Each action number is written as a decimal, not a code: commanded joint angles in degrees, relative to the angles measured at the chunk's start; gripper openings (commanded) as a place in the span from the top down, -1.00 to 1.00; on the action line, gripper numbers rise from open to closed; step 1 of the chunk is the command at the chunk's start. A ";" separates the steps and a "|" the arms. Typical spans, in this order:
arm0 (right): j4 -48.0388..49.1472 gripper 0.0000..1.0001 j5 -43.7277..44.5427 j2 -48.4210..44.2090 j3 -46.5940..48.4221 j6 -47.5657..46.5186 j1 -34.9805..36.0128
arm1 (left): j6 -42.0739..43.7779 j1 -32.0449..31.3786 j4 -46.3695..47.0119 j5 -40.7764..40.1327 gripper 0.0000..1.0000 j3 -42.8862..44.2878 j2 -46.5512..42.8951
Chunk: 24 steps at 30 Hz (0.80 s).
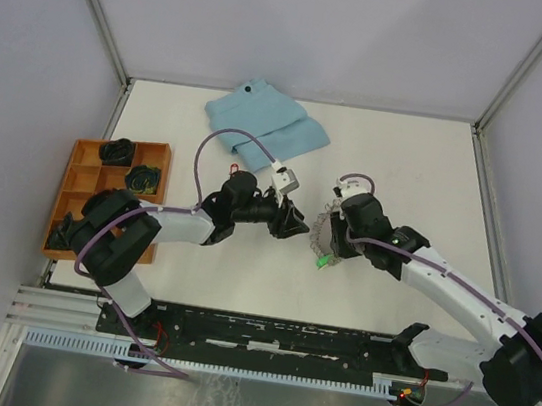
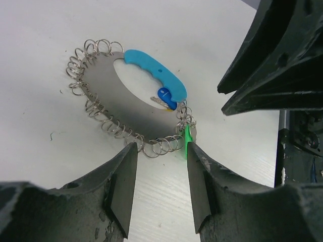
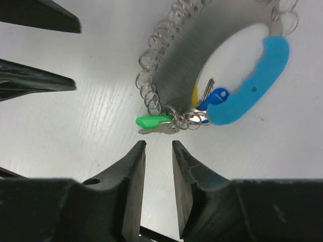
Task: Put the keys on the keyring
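Some of the blue key [image 3: 214, 96] hides behind the light-blue strap [image 3: 257, 75].

I count two robot arms here, the left arm [image 1: 177, 222] and the right arm [image 1: 442, 278]. Each carries one gripper, so there are two: the left gripper [image 2: 159, 151] and the right gripper [image 3: 159, 146]. There is one keyring [image 3: 181, 55] on the one table [image 1: 408, 162]. With it I see two keys, one green key [image 3: 151, 121] and one blue key [image 3: 217, 96], and also one small yellow tag [image 3: 194, 95]. One light-blue cloth [image 1: 267, 122] lies at eleven o'clock from the keyring. One orange tray [image 1: 81, 151] stands at nine o'clock. In it I count two dark bundles, [image 1: 117, 151] and [image 1: 143, 179], for sure; perhaps a third one is half hidden behind the left arm.
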 commanded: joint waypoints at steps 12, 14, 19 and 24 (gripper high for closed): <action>2.92 -0.30 24.19 10.72 -4.17 36.99 11.22 | 1.61 0.79 -7.78 -13.12 -0.04 -2.55 -6.28; 2.96 -0.31 26.46 13.25 -3.37 39.68 12.56 | 1.17 1.16 -8.50 -15.14 -0.04 -3.84 -7.74; 4.04 -0.28 29.95 19.25 -1.41 43.19 14.34 | 0.53 2.90 -10.17 -18.33 -0.04 -6.12 -11.16; 5.13 -0.25 29.54 22.68 1.38 43.92 14.64 | 0.06 4.30 -10.20 -18.63 -0.04 -7.62 -13.00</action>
